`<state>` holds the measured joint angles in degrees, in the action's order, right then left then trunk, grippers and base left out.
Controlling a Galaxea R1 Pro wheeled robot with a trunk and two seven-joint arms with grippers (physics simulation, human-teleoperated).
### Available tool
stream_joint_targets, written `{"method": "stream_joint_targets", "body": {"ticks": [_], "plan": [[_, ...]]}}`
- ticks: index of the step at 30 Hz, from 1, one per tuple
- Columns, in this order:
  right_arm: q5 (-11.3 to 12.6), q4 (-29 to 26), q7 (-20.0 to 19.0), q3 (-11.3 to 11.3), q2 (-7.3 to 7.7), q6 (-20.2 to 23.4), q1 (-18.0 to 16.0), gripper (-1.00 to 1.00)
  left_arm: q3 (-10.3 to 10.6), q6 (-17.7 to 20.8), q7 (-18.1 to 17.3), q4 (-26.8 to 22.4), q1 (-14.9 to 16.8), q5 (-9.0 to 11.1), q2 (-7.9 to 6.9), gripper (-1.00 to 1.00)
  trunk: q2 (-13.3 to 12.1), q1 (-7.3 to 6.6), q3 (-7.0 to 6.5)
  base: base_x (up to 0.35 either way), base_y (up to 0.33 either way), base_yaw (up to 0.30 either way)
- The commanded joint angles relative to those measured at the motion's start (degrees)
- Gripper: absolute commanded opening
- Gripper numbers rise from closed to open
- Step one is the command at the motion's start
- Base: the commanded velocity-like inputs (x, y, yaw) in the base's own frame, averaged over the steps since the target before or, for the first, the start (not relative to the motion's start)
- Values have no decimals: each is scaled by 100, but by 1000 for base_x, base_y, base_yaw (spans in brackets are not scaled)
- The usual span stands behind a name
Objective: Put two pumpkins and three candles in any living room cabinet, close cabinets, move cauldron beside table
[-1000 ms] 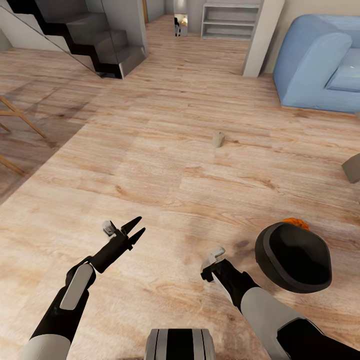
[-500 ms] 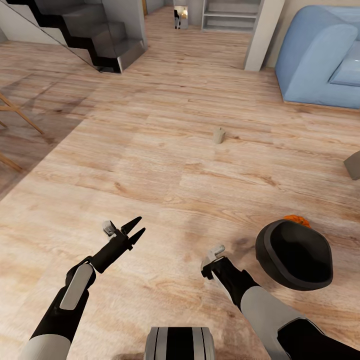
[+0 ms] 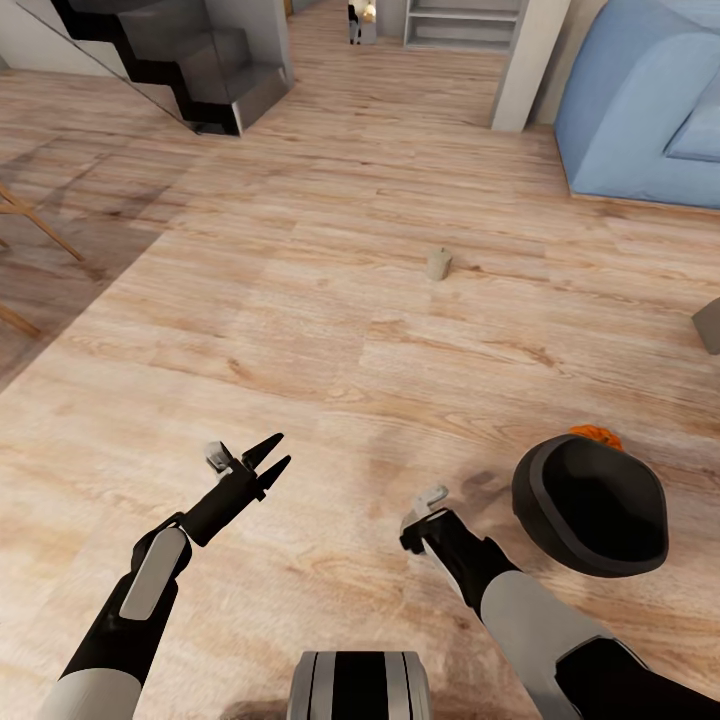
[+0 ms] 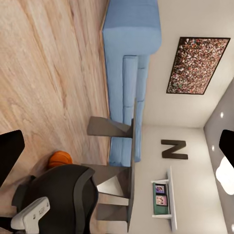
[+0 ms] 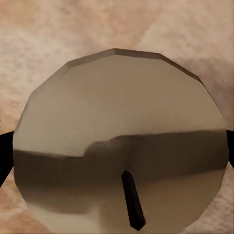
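My right gripper (image 3: 418, 528) points down at the floor, and its black fingertips (image 5: 4, 158) press either side of a pale grey-beige candle (image 5: 117, 122) with a dark wick. A second candle (image 3: 438, 264) stands on the floor ahead. The black cauldron (image 3: 590, 505) stands upright with its mouth facing up, just right of my right arm, and it also appears in the left wrist view (image 4: 63, 195). An orange pumpkin (image 3: 597, 436) peeks from behind it, seen too from the left wrist (image 4: 61, 158). My left gripper (image 3: 272, 460) hangs open and empty over bare floor. The glass table (image 4: 132, 161) stands past the cauldron.
A blue sofa (image 3: 640, 110) fills the far right. A grey table leg (image 3: 708, 328) shows at the right edge. Dark stairs (image 3: 170, 60) rise at the far left, wooden chair legs (image 3: 30, 215) stand at the left edge, and a white pillar (image 3: 525, 60) stands ahead.
The whole picture has shifted, with the floor, stairs and sofa sliding slightly upward, so the camera moved. Both arms keep the same pose and the same grip.
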<state>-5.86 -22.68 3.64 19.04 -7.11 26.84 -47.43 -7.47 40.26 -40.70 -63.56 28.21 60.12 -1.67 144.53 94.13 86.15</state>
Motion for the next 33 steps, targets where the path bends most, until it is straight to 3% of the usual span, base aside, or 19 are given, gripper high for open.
{"method": "stream_joint_targets", "body": {"ticks": [1,2,13,23,33], "plan": [[159,264,-19,-6,-1,-12,6,100,0,0,0,1,1,-1,0,100,-1,1,1,0,0,0],[157,264,-20,-4,-4,-12,6,-100,0,0,0,1,1,-1,0,100,-1,1,1,0,0,0],[155,244,-21,3,-7,9,6,-100,-9,0,1,2,1,-1,0,100,-1,1,1,0,0,0],[164,-539,-30,3,65,442,6,-100,-13,0,0,2,1,-1,0,100,-1,1,1,0,0,0],[172,-758,-30,-12,129,506,8,-100,-14,0,1,2,1,-1,0,100,-1,1,1,0,0,0]]}}
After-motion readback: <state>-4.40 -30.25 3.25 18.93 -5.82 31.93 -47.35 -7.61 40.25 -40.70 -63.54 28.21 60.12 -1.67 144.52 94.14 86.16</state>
